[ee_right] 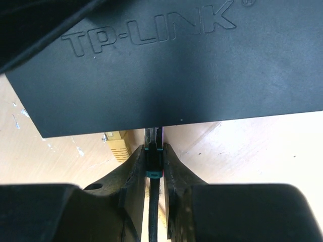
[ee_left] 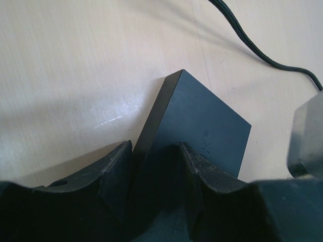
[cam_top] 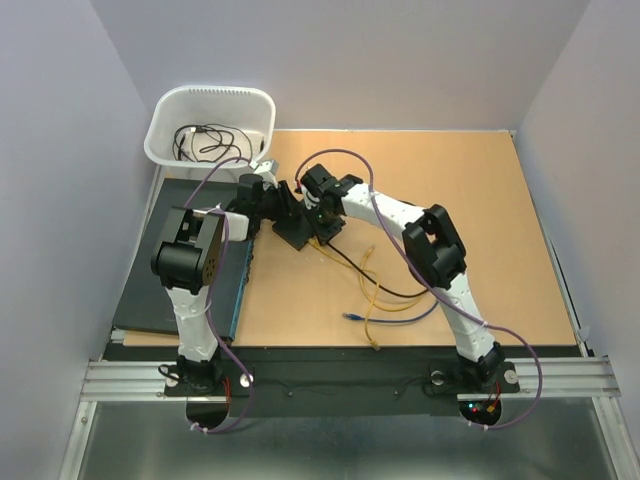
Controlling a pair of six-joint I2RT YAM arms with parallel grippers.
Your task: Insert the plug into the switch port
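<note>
The switch (cam_top: 297,228) is a flat black box marked TP-LINK (ee_right: 176,65), held on the table between both arms. My left gripper (ee_left: 156,161) is shut on one end of the box (ee_left: 202,121), one finger on each face. My right gripper (ee_right: 154,159) is shut on the plug (ee_right: 154,151), which has a black cable and a teal collar. The plug's tip meets the box's near long edge. The ports are hidden under that edge, so I cannot tell whether the plug is in a socket. In the top view the right gripper (cam_top: 322,212) is just right of the box.
A yellow plug (ee_right: 117,143) lies by the same edge of the box, left of my fingers. Yellow cable (cam_top: 375,300), black cable (cam_top: 370,275) and a blue plug (cam_top: 352,316) trail over the near table. A white basket (cam_top: 165,135) of cables stands back left. A dark mat (cam_top: 150,290) is on the left.
</note>
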